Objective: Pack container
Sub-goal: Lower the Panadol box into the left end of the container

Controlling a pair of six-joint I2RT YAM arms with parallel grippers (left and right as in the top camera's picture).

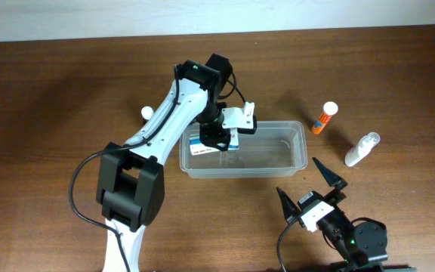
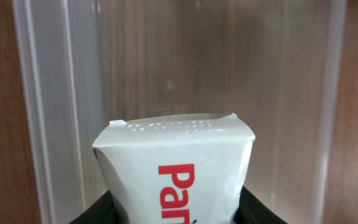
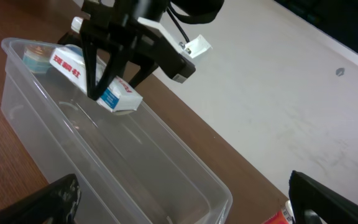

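While your left gripper (image 1: 220,140) clamps the box (image 3: 71,64) over the container (image 1: 274,155), your right gripper (image 1: 297,175) sits apart, jaws spread.

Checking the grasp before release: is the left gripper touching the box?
Touching. In the left wrist view the box fills the gap between both fingers; the right wrist view shows the left gripper clamped on it.

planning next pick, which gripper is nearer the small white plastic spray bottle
Right. The right gripper hangs open near the white spray bottle, toward the robot's side of it. The left gripper is farther off, over the clear plastic container, gripping a white red-lettered box.
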